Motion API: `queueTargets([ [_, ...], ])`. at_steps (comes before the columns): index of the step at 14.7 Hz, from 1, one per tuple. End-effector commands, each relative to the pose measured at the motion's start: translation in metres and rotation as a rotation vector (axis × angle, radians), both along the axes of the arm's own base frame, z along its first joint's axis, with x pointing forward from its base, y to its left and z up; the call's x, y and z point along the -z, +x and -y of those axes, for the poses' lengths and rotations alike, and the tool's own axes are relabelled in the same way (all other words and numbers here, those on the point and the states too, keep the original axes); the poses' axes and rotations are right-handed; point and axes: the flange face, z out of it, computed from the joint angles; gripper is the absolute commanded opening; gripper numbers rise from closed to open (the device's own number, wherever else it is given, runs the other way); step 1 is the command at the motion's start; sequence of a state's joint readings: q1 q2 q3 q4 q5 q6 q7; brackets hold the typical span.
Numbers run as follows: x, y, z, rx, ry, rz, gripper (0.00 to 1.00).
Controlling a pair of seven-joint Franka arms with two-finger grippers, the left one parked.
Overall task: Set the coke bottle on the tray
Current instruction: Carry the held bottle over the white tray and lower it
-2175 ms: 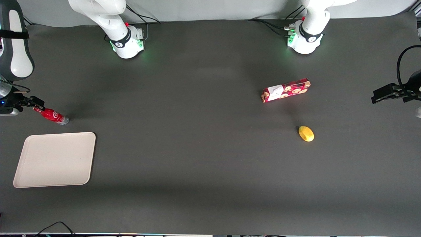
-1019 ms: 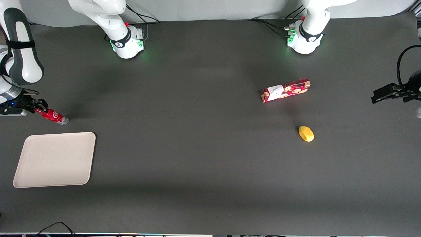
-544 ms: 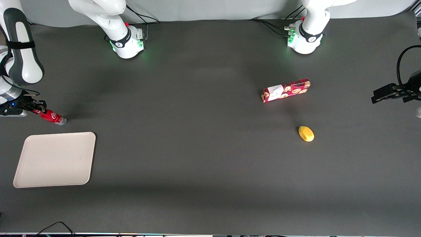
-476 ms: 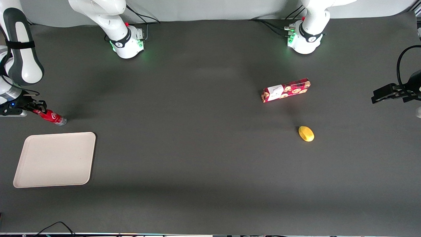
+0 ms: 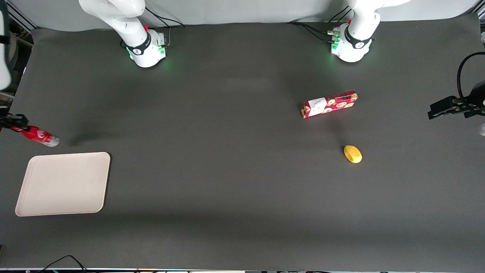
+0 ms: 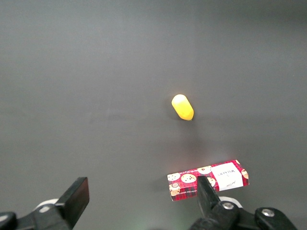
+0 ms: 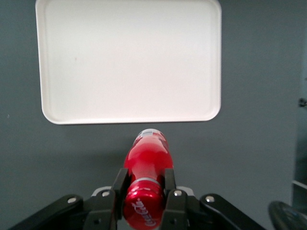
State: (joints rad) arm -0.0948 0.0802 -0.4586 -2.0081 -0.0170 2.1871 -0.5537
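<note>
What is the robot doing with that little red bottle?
The robot's gripper is shut on the coke bottle, pinching it near the cap, at the working arm's end of the table. The bottle isn't on the tray yet. The tray sits bare, a bit nearer the front camera than the bottle. Toward the parked arm's end lie a red cookie box and a small yellow thing, and nobody is touching them.

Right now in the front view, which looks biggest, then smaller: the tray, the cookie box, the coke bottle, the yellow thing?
1. tray
2. cookie box
3. coke bottle, held by the gripper, raised nearer the camera, so rank unsure
4. yellow thing
</note>
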Motion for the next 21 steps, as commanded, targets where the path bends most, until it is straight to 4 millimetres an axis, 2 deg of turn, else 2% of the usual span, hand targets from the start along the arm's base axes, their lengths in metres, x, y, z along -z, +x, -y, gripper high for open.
queueTargets([
  [1,-0.057,0.045,0.014,0.004,-0.052,0.026,0.00],
  [3,-0.076,0.074,0.022,0.001,-0.096,0.038,0.00],
  [5,-0.075,0.097,0.038,0.012,-0.139,0.035,0.00],
  [8,-0.040,0.126,0.079,0.072,-0.110,0.064,0.00],
  [9,-0.021,0.132,0.100,0.079,-0.102,0.067,0.00],
  [11,0.020,0.146,0.116,0.051,-0.037,0.086,0.00],
  [12,0.036,0.149,0.118,0.054,-0.013,0.086,0.00],
  [14,0.054,0.152,0.117,0.058,0.008,0.080,0.00],
  [18,0.061,0.153,0.113,0.084,0.070,0.103,0.00],
  [21,0.079,0.157,0.108,0.083,0.105,0.100,0.00],
])
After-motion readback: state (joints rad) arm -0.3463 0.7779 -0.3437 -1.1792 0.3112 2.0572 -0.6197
